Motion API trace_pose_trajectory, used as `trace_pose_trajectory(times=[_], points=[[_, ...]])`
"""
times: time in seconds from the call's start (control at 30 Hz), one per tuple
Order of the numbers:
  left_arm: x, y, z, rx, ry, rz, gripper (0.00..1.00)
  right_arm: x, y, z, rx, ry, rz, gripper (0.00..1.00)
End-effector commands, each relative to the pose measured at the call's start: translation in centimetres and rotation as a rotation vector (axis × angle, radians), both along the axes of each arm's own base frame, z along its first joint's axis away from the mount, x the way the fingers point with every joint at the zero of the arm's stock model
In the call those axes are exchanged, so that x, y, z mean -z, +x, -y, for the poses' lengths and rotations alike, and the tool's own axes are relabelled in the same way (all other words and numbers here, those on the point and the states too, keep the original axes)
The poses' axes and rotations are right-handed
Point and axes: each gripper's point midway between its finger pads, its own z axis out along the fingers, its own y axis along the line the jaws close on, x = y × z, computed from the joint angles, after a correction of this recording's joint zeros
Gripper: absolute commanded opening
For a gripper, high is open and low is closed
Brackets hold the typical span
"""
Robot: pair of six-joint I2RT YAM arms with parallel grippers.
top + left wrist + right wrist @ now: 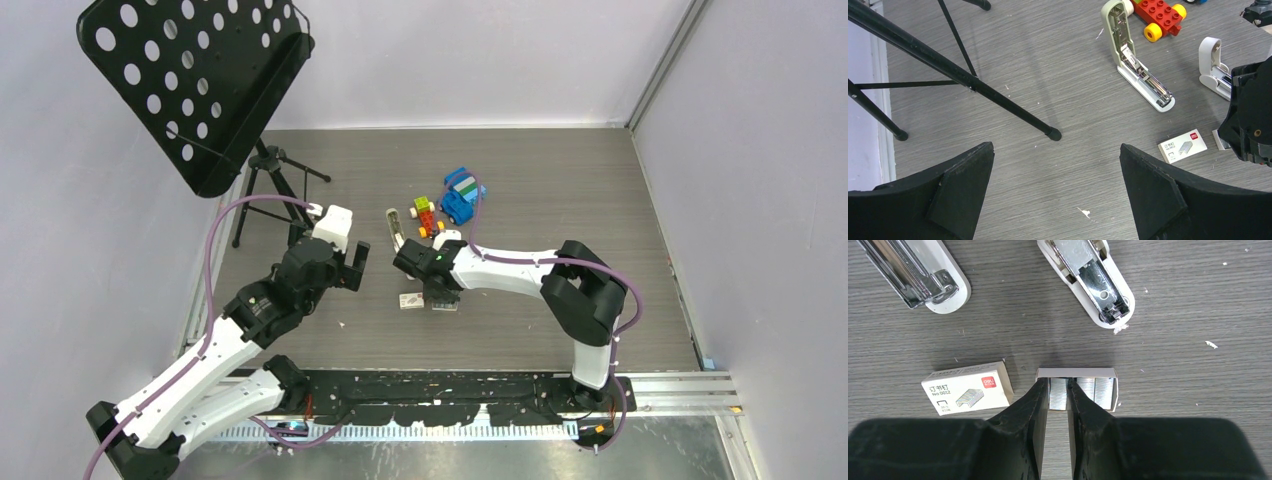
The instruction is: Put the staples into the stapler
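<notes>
Probably a robotics lab cell: plain pale partition walls (770,200) box in a bare grey wood-grain tabletop (560,170), with a slotted silvery aluminium rail (680,383) along its near edge.

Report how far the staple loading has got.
Done: the stapler lies hinged open, magazine exposed. In hand: the right gripper straddles the staples in their tray, not yet lifted. Remaining: carry the strip to the magazine, seat it, shut the stapler.

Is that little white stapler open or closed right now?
Open. The stapler lies unfolded flat, its grey-beige top swung right back from the white base, leaving the metal staple channel exposed.
</notes>
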Motion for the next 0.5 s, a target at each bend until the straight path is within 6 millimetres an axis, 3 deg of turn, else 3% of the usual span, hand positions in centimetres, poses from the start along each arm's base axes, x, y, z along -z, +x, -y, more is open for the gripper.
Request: trace_pose_trajectory(times=[0.0, 0.47], points=[[-0.61, 0.55, 0.10, -0.004, -0.005, 0.035, 1.00, -0.03, 0.45, -0.49, 0.023, 0.013, 0.021, 0.26], [-0.50, 0.56, 0.18, 0.001, -0.001, 0.031, 1.00, 0.79, 0.12, -1.09, 0.004, 0.026, -0.006, 0.26]])
